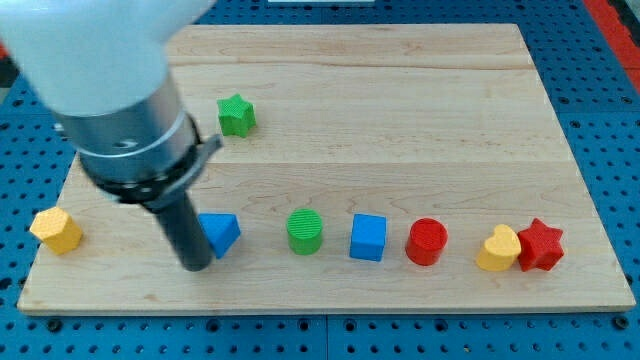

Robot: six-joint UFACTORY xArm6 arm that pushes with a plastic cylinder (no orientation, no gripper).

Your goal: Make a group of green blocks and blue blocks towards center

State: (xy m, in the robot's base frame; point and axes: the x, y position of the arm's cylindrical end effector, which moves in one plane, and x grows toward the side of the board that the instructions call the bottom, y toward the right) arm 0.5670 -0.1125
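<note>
A: Where is my tip [193, 266] placed?

B: It is set down on the tabletop [400, 120], touching or just beside the blue triangle [221, 234], at that block's 7 to 8 o'clock. From that side, a push would likely send the triangle toward 1 to 2 o'clock, between the other task blocks.

A: And those are found where?

B: A green cylinder [305, 231] is seen near the triangle, at its 3 o'clock, with a blue cube [368, 238] just past it. A green star [236, 114] is set well apart, at the triangle's 12 o'clock, so it is judged not yet gathered.

A: Is anything else noted?

B: A red cylinder [427, 241], a yellow heart [498, 248] and a red star [541, 245] are lined up toward 3 o'clock; another yellow block [56, 230] is left at 9 o'clock.

A: And the claw?

B: No claw is carried; only a rod is fitted, so nothing can be told of opening or closing.
</note>
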